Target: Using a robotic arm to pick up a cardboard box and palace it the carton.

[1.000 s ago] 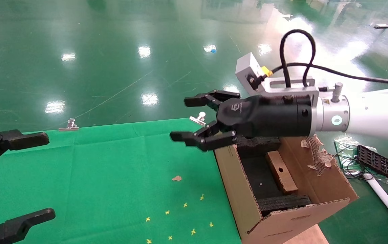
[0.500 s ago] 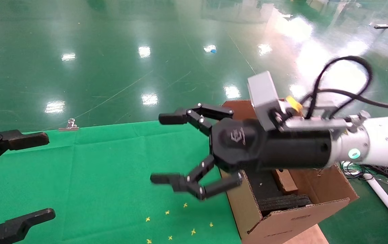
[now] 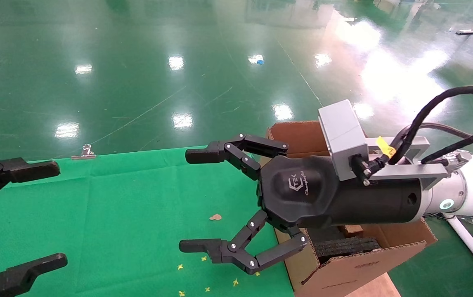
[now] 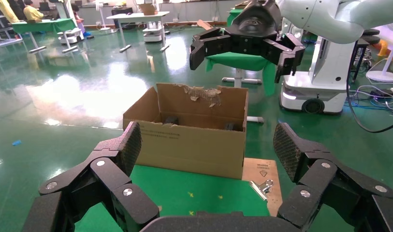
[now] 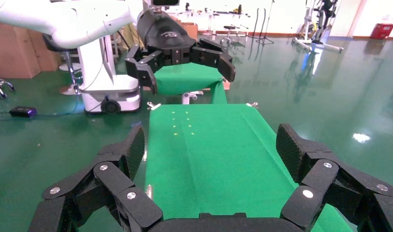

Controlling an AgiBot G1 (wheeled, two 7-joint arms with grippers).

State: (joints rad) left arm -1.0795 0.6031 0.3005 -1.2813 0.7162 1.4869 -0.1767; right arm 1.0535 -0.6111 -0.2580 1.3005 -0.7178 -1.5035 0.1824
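Carton right of tbl.

Right gripper body: white hexagon logo plus slanted script, reads roughly "TEK Changingtek", partly unclear. Carton outer wall: line of black print, unreadable. Brown board beside carton: small triangle sign.

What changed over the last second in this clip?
The right arm's pincer swung up and toward the camera, away from above the carton, and stayed open; it holds nothing. It now hides the small box seen inside the carton earlier. The left pincer, the carton and the green cloth stayed put.
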